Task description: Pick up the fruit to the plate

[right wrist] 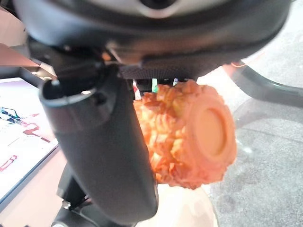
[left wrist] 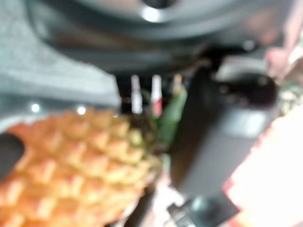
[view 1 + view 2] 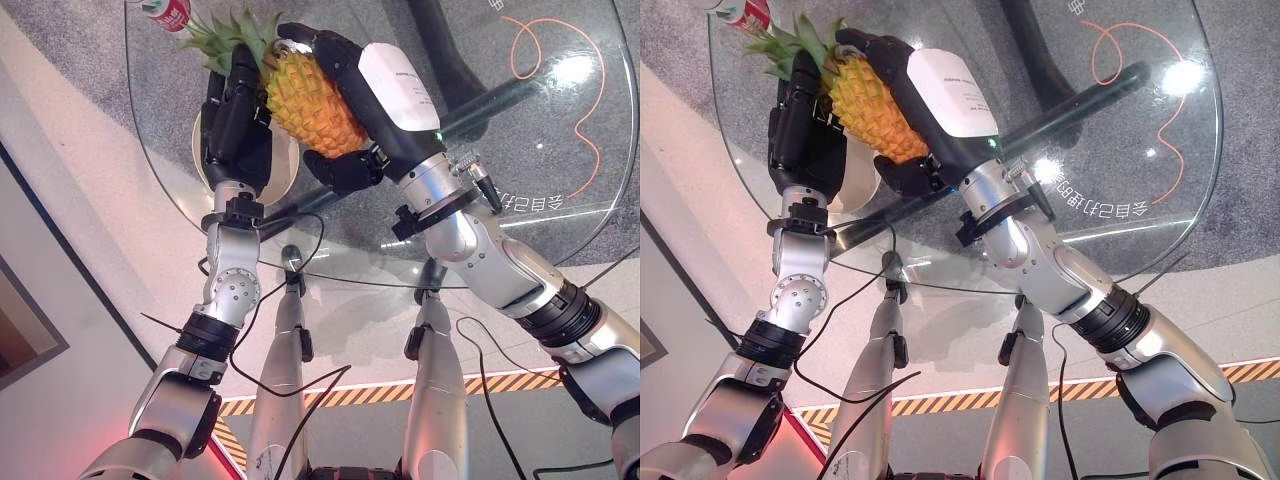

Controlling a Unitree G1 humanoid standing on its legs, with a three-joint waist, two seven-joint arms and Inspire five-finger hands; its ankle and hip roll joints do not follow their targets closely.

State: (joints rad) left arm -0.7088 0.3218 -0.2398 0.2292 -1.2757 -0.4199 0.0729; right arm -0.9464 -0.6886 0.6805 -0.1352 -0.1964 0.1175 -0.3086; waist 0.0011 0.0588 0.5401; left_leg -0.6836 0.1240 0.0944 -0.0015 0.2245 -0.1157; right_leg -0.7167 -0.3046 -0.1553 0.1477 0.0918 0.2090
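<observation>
An orange-yellow pineapple (image 3: 305, 105) with a green crown hangs tilted well above a cream plate (image 3: 286, 165) on the round glass table (image 3: 560, 215). My right hand (image 3: 375, 85) is shut on it, fingers curled over its far side and the thumb under its base. In the right wrist view the pineapple's flat base (image 1: 189, 132) shows past the thumb (image 1: 104, 156). My left hand (image 3: 235, 115) stands over the plate, its fingers closed around the pineapple's crown. Close in the left wrist view is the fruit's skin (image 2: 71, 161).
A red can (image 3: 170, 12) stands at the table's far left edge, behind the crown. Dark table legs and an orange printed loop (image 3: 540, 50) show through the glass. The table's near rim curves close in front of both arms.
</observation>
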